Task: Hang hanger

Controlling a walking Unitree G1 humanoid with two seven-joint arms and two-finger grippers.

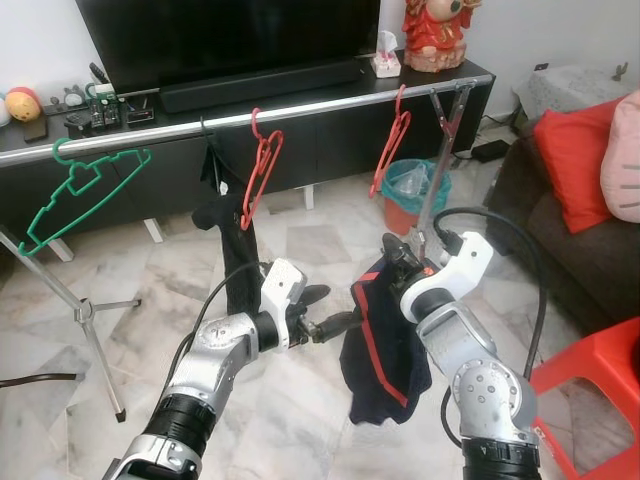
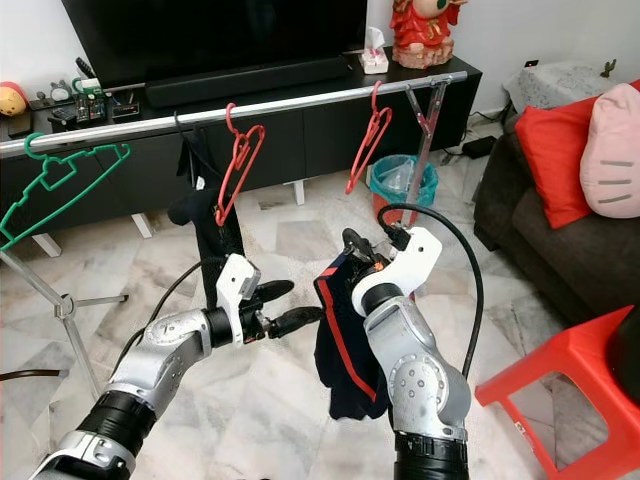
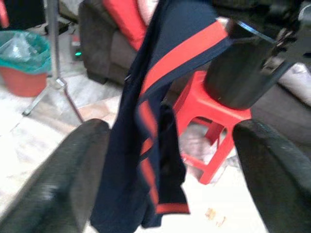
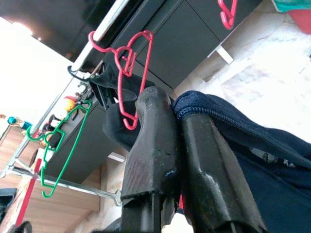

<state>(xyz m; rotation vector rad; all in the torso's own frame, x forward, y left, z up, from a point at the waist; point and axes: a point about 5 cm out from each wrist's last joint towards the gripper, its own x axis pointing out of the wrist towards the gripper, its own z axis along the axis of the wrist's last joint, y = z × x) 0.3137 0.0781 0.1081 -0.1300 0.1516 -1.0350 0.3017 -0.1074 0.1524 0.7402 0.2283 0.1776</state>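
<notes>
Right hand [image 1: 400, 262] pinched on navy red-striped garment [image 1: 385, 350], below silver rail [image 1: 300, 110]. Left hand [image 1: 335, 312] wide open, empty, beside it. Probably pre-hanging; next, grasp garment with left hand.

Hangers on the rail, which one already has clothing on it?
The black hanger, between the green hanger and the nearer red hanger, carries a dark garment; the others hang bare.
</notes>
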